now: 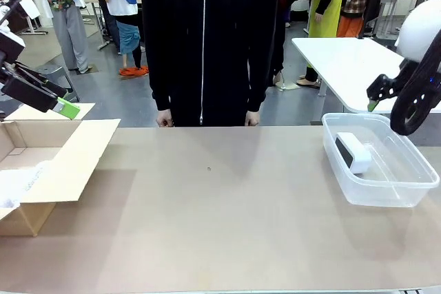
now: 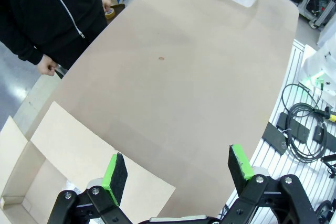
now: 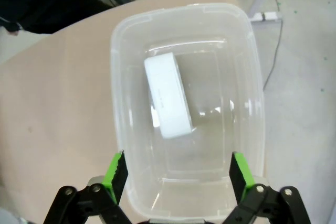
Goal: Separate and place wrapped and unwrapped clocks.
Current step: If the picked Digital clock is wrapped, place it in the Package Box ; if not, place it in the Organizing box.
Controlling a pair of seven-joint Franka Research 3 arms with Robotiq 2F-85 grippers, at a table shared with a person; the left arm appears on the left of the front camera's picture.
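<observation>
Lying on its side in the clear plastic tub (image 1: 400,191) near the table's (image 1: 220,218) right edge, the unwrapped clock (image 1: 353,152) is showing its dark face toward the table's middle; from the right wrist view the same clock (image 3: 168,96) is sitting toward the far-left part of the tub (image 3: 252,66), close to one long wall. The right gripper (image 3: 177,169) is hovering above the tub with its jaws spread wide and nothing between its green pads (image 3: 117,169); in the front view it (image 1: 375,98) is hanging above and behind the tub's far edge. The left gripper (image 2: 178,172) is also gaping wide and empty, poised over the flap of the open cardboard box (image 2: 63,150) at the table's left edge. In the front view this gripper (image 1: 65,108) is raised above the box (image 1: 62,163), and something white and bumpy, a wrapped bundle (image 1: 15,185), is lying inside the box at the picture's left border. A person in a black zip jacket (image 1: 207,39) is standing at the table's far edge, hands (image 1: 164,120) hanging by the sides.
</observation>
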